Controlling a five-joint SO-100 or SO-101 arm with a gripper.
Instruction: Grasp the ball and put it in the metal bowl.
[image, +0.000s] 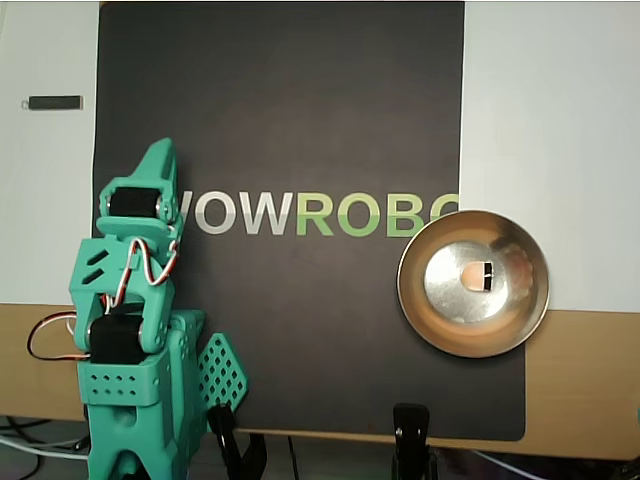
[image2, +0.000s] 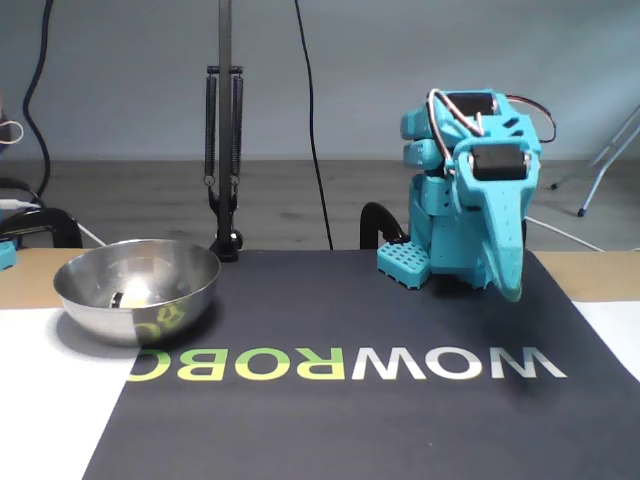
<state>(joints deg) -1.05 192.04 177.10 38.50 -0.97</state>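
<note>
Inside the metal bowl (image: 473, 283), well apart from the gripper (image: 158, 160), a pale round shape that is probably the ball (image: 473, 276) rests on the flat bottom, so the task looks done. The jaws appear closed and empty, held out in front of the arm's base. Between jaws and bowl the dark mat (image: 300, 330) lies open, the bowl overhanging its edge.

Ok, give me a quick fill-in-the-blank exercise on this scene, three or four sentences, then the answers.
1. The small tan ball lies inside the shiny metal ____.
2. The turquoise plastic arm is held out over the mat, its gripper holding ____.
3. The round steel bowl sits partly on the dark ____ printed with WOWROBO.
4. In the overhead view, the bowl is to the ____ of the arm.

Missing words: bowl; nothing; mat; right
</note>
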